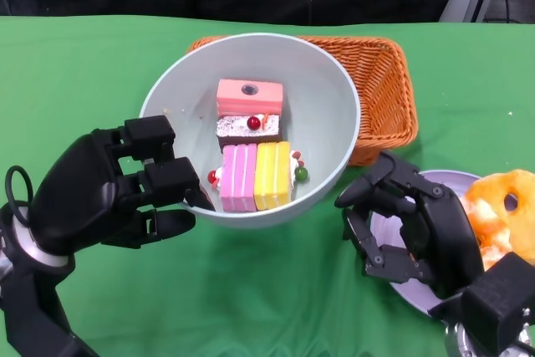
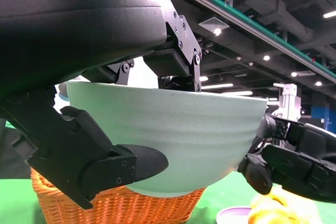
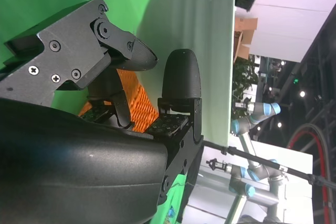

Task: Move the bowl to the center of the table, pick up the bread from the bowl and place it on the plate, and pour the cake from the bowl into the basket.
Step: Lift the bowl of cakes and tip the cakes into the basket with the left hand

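Head view showed the left hand (image 1: 125,181) gripping the rim of the bowl (image 1: 334,106), cake (image 1: 251,152) inside, raised before the basket (image 1: 380,81); the right hand (image 1: 401,219) hung empty, fingers apart.

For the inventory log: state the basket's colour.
Orange wicker basket, behind the bowl; clearest in the head view.

Pale bowl (image 1: 334,114) (cake slices (image 1: 251,152) inside) tilted before the wicker basket (image 1: 380,81); bread (image 1: 501,215) on plate (image 1: 418,290).
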